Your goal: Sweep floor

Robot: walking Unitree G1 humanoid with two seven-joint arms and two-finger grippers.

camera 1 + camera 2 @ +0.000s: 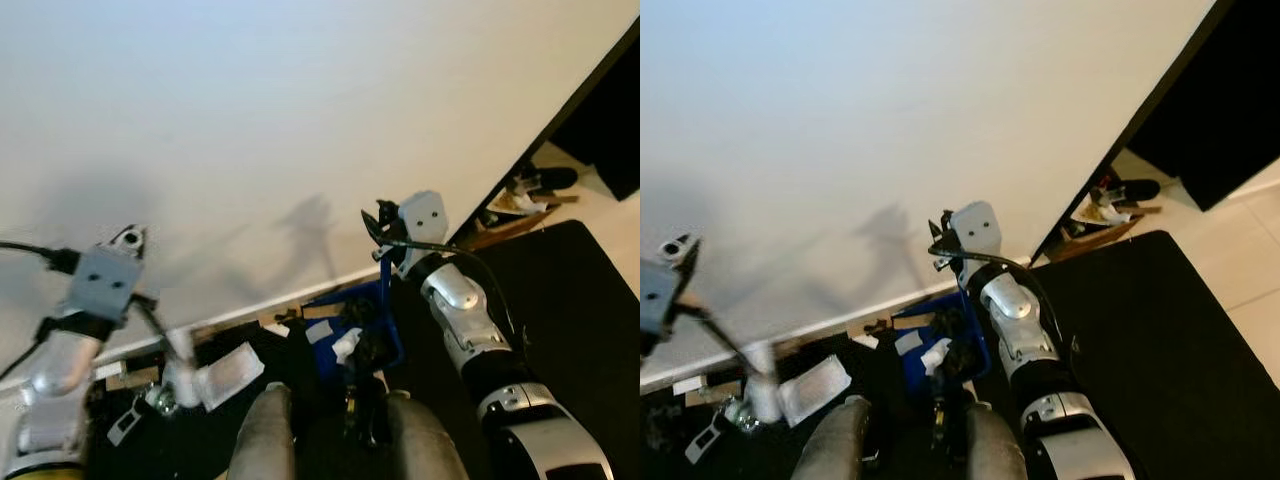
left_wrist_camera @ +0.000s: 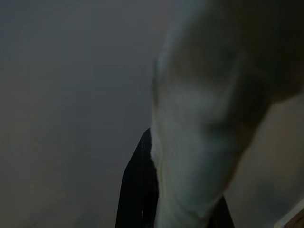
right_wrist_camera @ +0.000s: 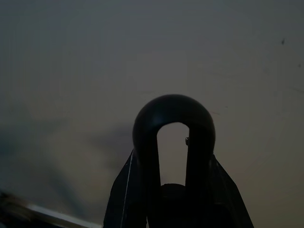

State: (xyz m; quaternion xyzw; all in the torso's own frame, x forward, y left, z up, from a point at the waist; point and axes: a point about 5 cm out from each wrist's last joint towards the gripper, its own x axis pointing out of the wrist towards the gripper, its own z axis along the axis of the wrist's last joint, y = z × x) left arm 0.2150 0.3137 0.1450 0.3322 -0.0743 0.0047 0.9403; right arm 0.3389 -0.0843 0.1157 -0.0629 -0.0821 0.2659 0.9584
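Wall: white and broad, takes up most of the head views; the robot stands right up against it.
Mat: black, on the floor to the right of the wall's end.
Dustpan: blue, at the foot of the wall near the white baseboard, with pale scraps in and around it.
Handle: a black loop, likely the top of the dustpan's or broom's pole; it rises from the dustpan toward the wall.
Right claw: raised close to the wall above the dustpan, fingers shut either side of the loop handle.
Left claw: also lifted near the wall, left of the dustpan; I cannot tell how its fingers stand. A thin rod runs down from it to white litter.
Handling: looks light, stiff plastic, smooth enough to twist; best held below the loop.
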